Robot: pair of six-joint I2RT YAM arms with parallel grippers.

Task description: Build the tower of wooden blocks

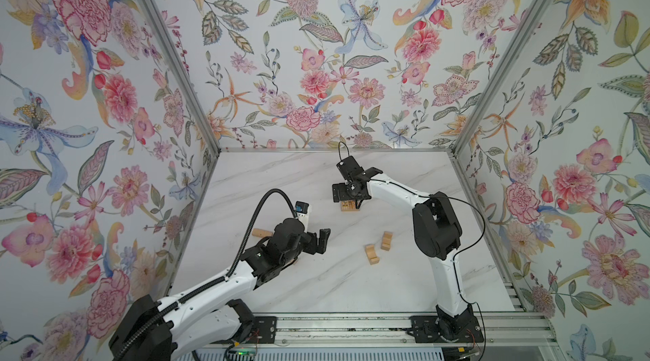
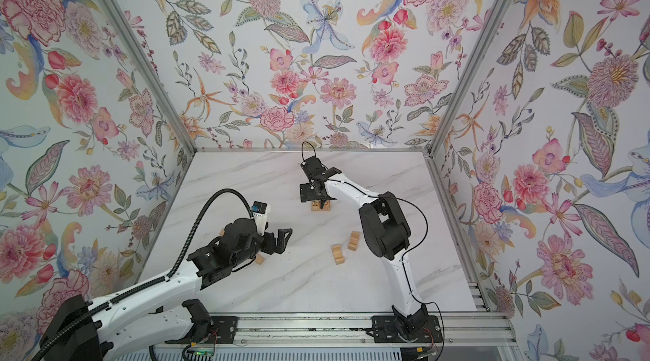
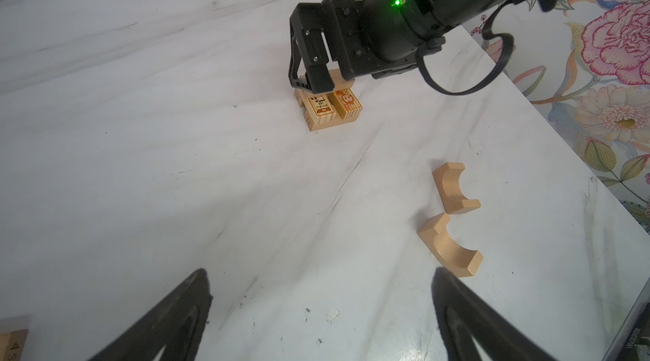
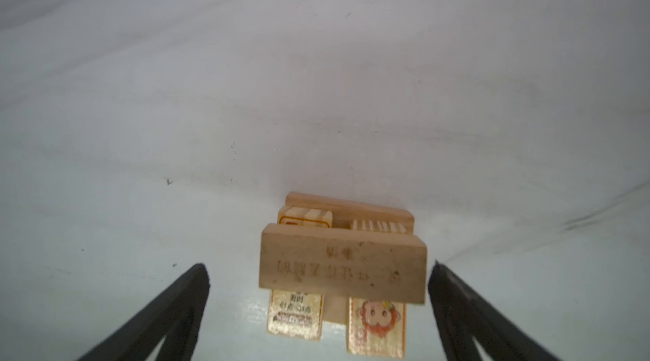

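The tower (image 1: 350, 206) (image 2: 320, 205) is a small stack of tan wood blocks in crossed layers at mid-table. In the right wrist view an engraved bar (image 4: 343, 264) lies across two printed blocks on the tower. My right gripper (image 4: 318, 269) (image 1: 350, 197) hangs over the tower, open. Its fingers stand on either side of that bar, with a gap on each side. My left gripper (image 3: 320, 272) (image 1: 322, 239) is open and empty, well above bare table to the tower's front left. Two arch blocks (image 1: 386, 240) (image 1: 371, 253) (image 3: 453, 188) (image 3: 450, 248) lie loose to the tower's front right.
A plain bar (image 1: 262, 232) lies left of the left arm. Another block (image 2: 259, 259) peeks out from under that arm. Flowered walls close in the marble table (image 1: 281, 180) at the back and both sides. A metal rail (image 1: 351, 324) runs along the front.
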